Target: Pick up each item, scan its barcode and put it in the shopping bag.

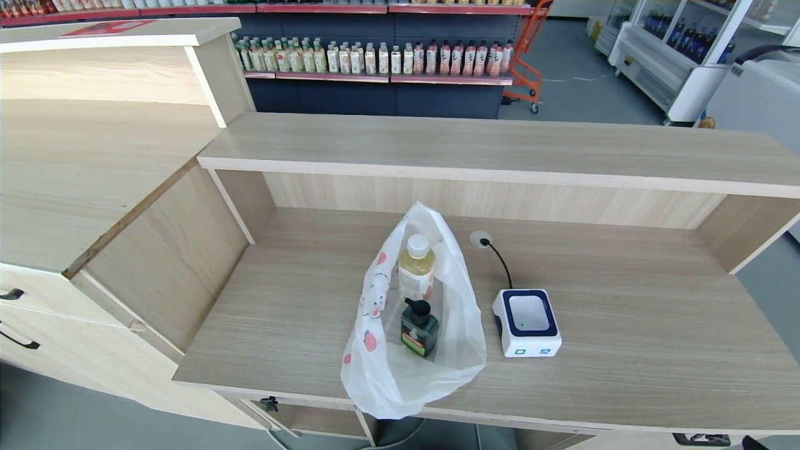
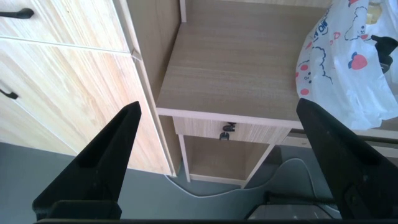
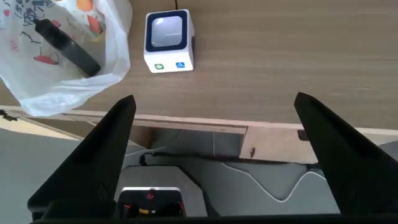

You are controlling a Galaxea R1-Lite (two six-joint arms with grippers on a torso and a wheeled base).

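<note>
Wooden checkout counter (image 1: 625, 350), with the white shopping bag (image 1: 375, 375) standing open near its front edge and the scanner (image 1: 526, 322) just beside it on your right. Inside the bag a pale drink bottle (image 1: 416, 265) stands upright, with a dark pump bottle (image 1: 419, 328) on its near side. Your left gripper (image 2: 219, 106) and right gripper (image 3: 214, 98) are held back off the counter's front edge, both spread wide and holding nothing. Bagging looks finished; any further item would first need its barcode turned to the scanner window
</note>
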